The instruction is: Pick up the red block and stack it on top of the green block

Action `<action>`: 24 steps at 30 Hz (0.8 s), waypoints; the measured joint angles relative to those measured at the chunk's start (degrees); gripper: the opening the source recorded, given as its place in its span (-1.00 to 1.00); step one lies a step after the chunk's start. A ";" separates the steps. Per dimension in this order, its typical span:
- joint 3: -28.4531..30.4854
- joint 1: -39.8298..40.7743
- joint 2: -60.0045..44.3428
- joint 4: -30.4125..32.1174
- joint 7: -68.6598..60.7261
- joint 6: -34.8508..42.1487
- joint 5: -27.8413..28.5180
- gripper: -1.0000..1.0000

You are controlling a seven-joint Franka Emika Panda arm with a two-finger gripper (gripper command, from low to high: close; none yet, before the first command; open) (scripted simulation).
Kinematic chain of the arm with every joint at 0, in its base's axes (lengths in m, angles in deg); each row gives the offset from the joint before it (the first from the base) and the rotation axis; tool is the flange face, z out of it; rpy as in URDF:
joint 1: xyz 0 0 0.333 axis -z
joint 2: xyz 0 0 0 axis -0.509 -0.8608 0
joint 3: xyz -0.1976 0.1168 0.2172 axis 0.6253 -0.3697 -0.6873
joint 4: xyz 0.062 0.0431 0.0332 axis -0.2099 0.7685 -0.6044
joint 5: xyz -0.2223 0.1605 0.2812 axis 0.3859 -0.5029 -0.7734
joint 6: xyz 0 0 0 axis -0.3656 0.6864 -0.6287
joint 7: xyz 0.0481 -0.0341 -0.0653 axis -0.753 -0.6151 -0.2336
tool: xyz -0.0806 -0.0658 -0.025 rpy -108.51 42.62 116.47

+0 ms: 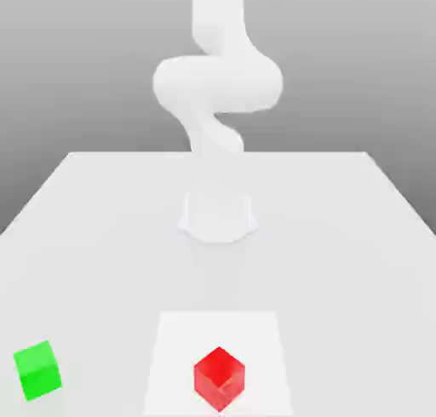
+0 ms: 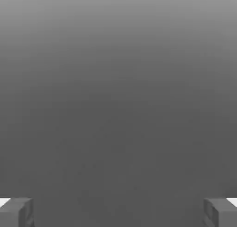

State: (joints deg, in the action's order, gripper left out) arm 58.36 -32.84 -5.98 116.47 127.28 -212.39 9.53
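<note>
At the exterior view's left the green block [image 1: 37, 369] sits near the table's [image 1: 341, 237] front corner. To its right and well apart from it, the red block [image 1: 219, 378] stands at the front centre on a paler square patch [image 1: 174, 347], one corner turned toward the camera. The arm [image 1: 217, 79] rises behind, at the far middle of the table, its lower part washed out against the white surface. In the hand view the gripper [image 2: 118, 211] has its jaws wide apart, two fingertips [image 2: 17, 211] at opposite edges with grey blankness between. Judging from this, the red block lies well forward of the arm, so a reach toward the front comes first.
</note>
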 joint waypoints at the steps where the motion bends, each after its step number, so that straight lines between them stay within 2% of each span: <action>1: 0.86 -0.93 -2.26 0.52 -2.06 -0.91 -0.33 0.00; 9: 6.14 -6.58 -19.10 4.35 -17.95 -7.65 -3.61 0.00; 16: 8.21 -9.10 -33.70 7.66 -31.59 -13.47 -6.28 0.00; 24: 8.25 -9.08 -49.72 11.38 -43.32 -20.60 -4.44 0.00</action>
State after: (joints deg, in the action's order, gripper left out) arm 66.62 -41.93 -55.70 127.85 83.95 -232.98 5.09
